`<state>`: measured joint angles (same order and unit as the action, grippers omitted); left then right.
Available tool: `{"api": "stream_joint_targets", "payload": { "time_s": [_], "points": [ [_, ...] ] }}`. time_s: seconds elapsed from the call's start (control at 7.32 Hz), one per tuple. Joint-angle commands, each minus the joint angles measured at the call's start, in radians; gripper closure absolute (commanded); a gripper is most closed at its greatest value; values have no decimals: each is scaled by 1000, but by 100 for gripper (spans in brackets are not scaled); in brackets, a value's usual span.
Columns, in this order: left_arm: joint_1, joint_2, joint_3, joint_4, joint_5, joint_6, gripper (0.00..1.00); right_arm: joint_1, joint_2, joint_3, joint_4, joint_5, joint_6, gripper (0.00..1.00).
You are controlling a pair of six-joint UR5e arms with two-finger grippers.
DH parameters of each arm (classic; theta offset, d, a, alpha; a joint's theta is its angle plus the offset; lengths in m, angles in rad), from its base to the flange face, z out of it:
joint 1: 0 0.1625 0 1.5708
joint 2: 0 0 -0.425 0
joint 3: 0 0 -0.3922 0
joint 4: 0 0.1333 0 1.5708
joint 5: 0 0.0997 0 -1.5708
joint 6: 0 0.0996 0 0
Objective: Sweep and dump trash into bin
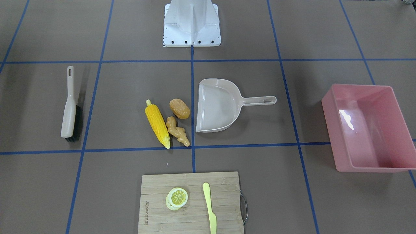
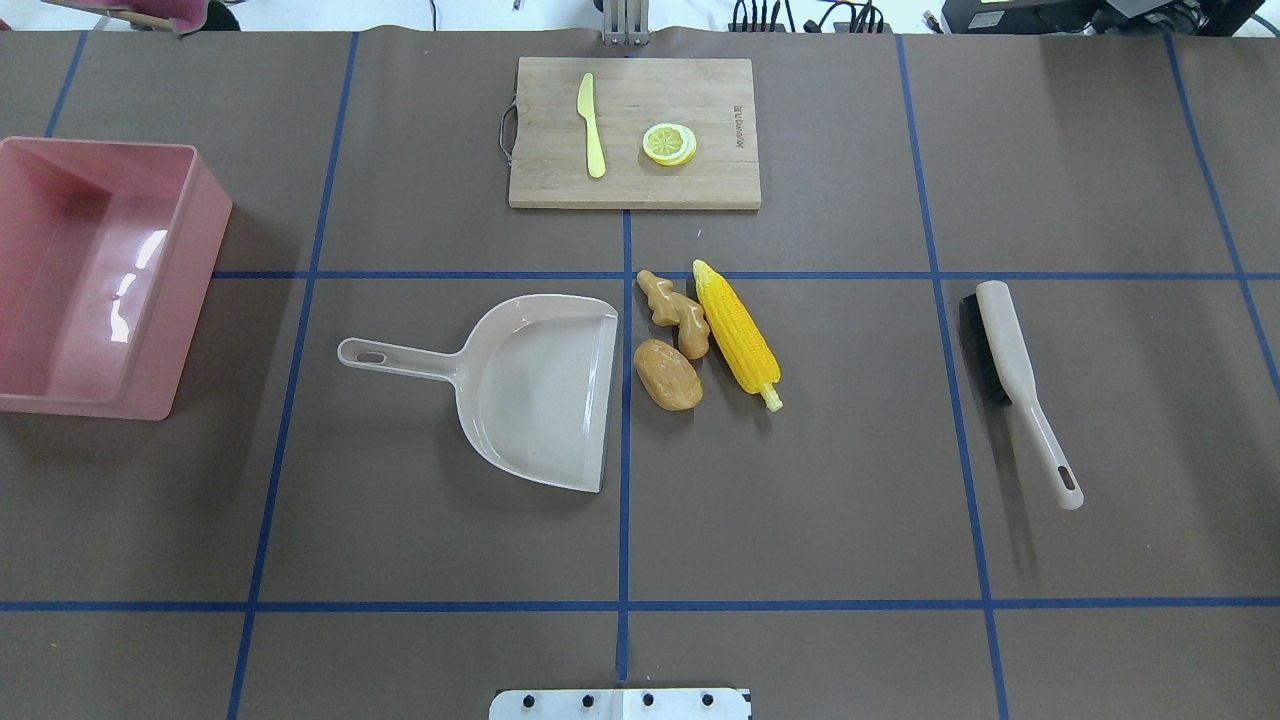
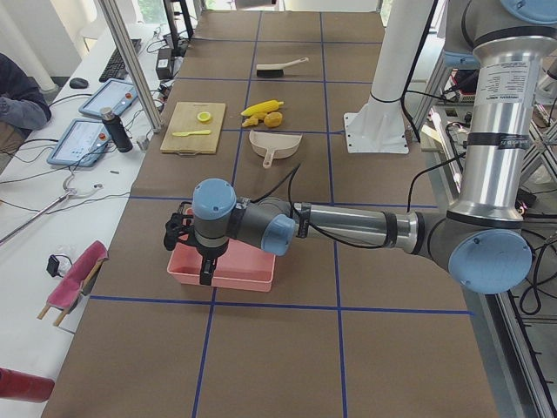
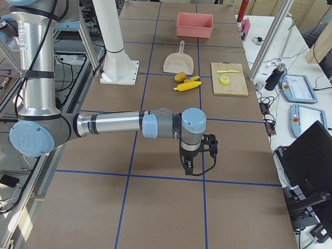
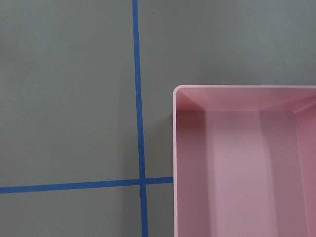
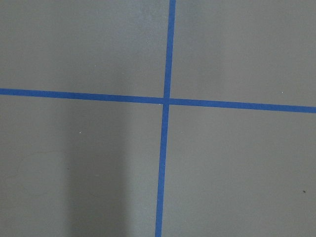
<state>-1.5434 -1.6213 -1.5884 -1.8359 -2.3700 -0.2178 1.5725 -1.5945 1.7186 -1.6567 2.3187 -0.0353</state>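
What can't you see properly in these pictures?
- Left gripper: it shows only in the left side view, small and dark, so I cannot tell if it is open or shut.
- Right gripper: it shows only in the right side view, so I cannot tell that either.
- Bin: the overhead view's left edge cuts it off, and the left wrist view shows just one corner.
- Knife: its end runs off the front view's bottom edge.

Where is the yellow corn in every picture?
Front-facing view: corn just left of centre, left of the dustpan.
Overhead view: corn just right of centre, right of the dustpan.
Left view: corn far up the table, near the top middle.
Right view: corn in the upper middle, below the dustpan.
Left wrist view: not in it.
Right wrist view: not in it.
Shared landmark: the beige dustpan, its open mouth facing the corn.
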Motion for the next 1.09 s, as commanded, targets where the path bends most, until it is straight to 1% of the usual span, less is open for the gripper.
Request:
{"api": "stream_joint_targets", "payload": {
  "time_s": [0.0,0.55,0.82,0.96],
  "points": [
    [-1,17,10,1,3,-2,2,-3,4,1,-2,4,0,0],
    [-4,21,10,17,9,-2,2,-3,4,7,-3,7,2,0],
    [0,0,2,58,11,-2,2,-3,1,10,-3,11,2,0],
    [0,-11,-1,58,9,-2,1,-3,2,10,-3,11,2,0]
  ]
}}
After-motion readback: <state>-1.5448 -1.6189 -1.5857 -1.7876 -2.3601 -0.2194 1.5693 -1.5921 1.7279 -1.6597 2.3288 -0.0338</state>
